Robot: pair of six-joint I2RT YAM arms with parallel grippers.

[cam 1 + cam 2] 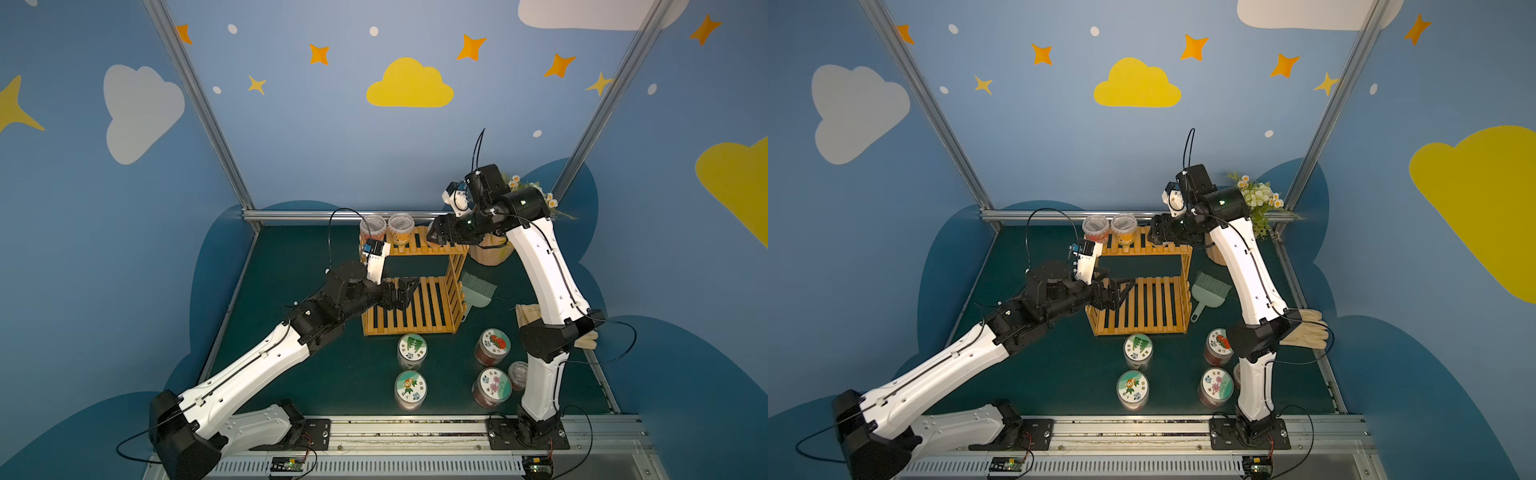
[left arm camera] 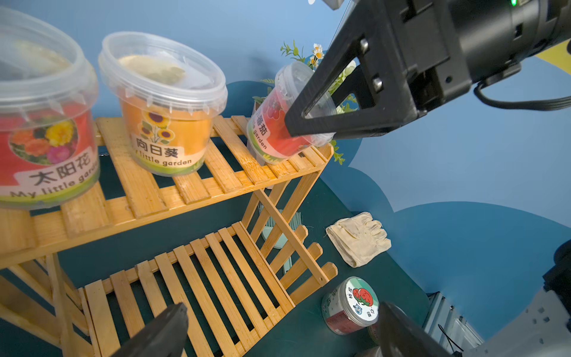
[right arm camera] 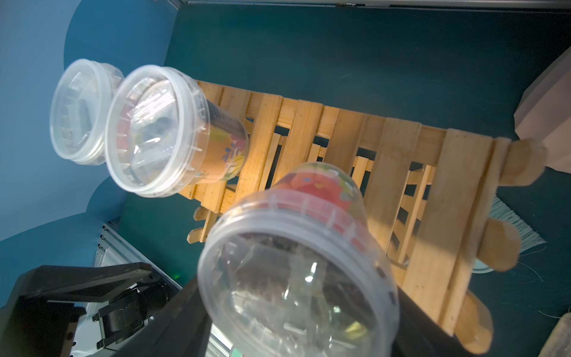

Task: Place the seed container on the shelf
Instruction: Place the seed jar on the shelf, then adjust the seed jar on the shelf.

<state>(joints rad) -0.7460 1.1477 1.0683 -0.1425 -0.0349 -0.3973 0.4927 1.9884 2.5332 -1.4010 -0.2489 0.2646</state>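
Observation:
The seed container (image 2: 273,129), a clear lidded tub with a red label, leans tilted with its base on the right end of the top tier of the wooden shelf (image 2: 216,278). My right gripper (image 2: 296,123) is shut on it, one black finger on each side; in the right wrist view its lid (image 3: 296,272) fills the space between the jaws. In both top views the right gripper (image 1: 432,237) (image 1: 1154,237) covers the tub. My left gripper (image 1: 409,291) (image 2: 282,312) hangs open and empty over the shelf's lower tier (image 1: 415,320).
Two more tubs (image 1: 372,228) (image 1: 400,228) stand at the left of the top tier. Several lidded jars (image 1: 411,351) (image 1: 493,345) sit in front of the shelf. A green brush (image 1: 478,289), a flowerpot (image 1: 490,249) and gloves (image 1: 1304,328) lie to the right.

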